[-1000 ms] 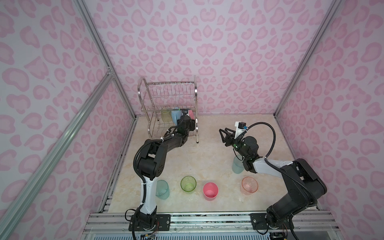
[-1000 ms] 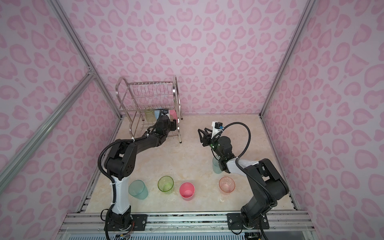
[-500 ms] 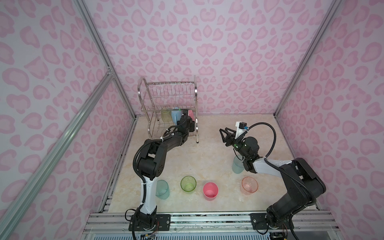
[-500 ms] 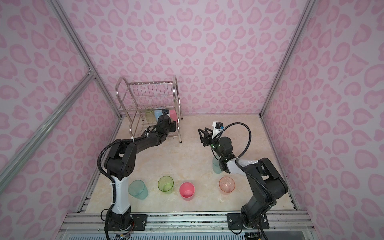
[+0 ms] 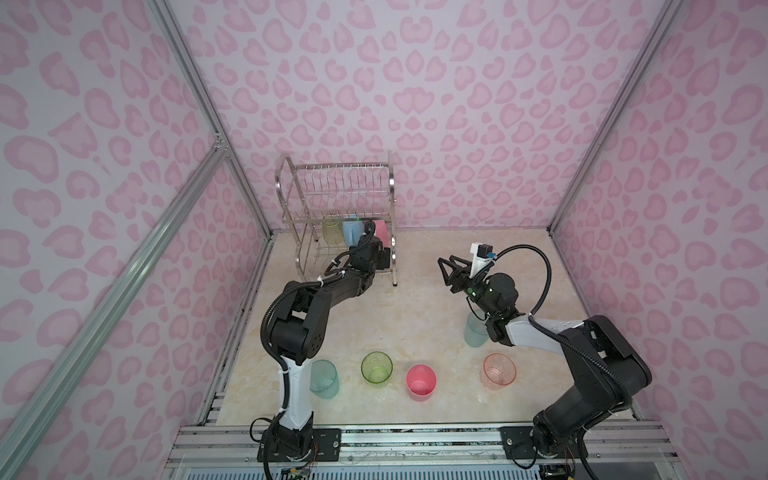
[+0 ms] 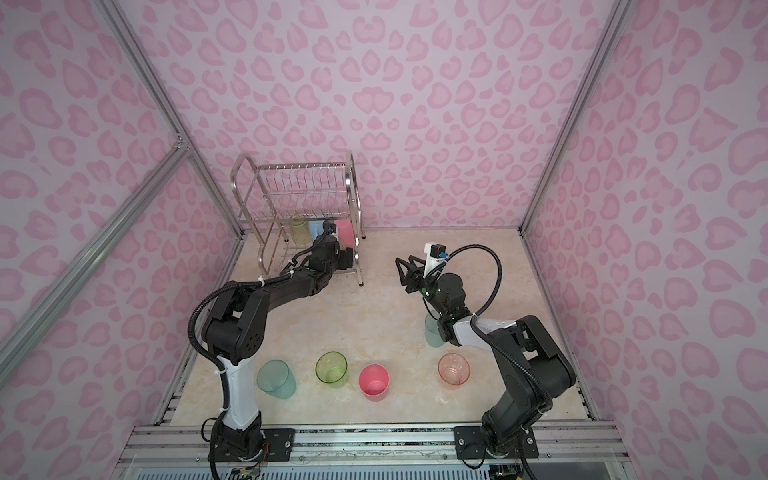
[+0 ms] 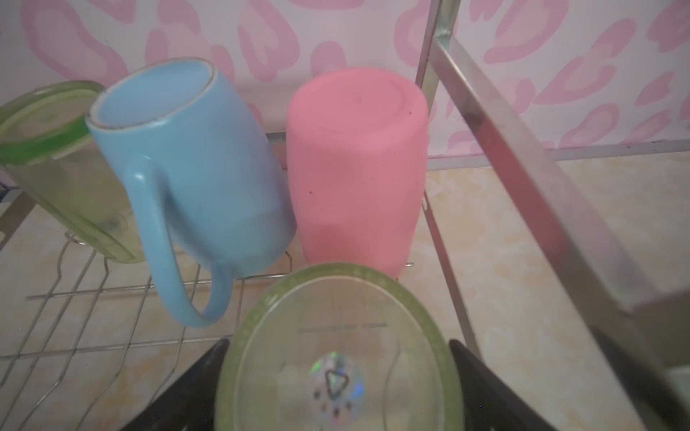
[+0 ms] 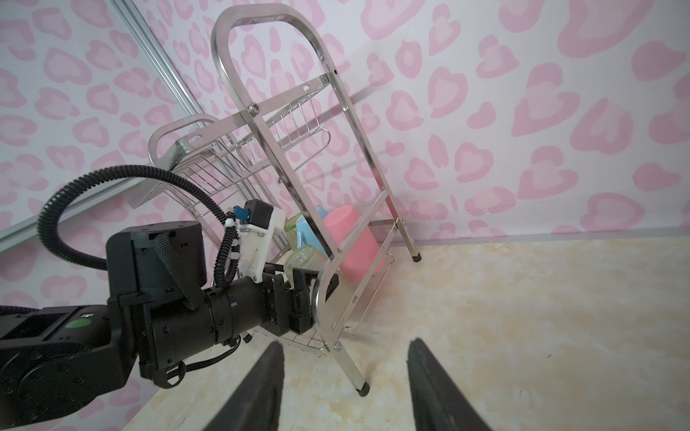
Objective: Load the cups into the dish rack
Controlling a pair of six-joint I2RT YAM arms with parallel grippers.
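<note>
Robot lab booth: pink-printed walls (image 5: 415, 83), aluminium frame (image 5: 199, 95), arms (image 5: 299, 316) bolted to a rail (image 5: 415, 442).

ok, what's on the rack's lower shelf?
Upside down at the back: green cup, blue mug, pink cup. In front, a second green cup between the fingers of the left tool; its rim is hidden, so seating can't be seen.

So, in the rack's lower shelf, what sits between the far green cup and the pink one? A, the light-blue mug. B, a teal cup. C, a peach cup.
A: in the left wrist view the light-blue mug leans base-up on the dish rack, with a green cup on one side and the pink cup on the other.
</note>
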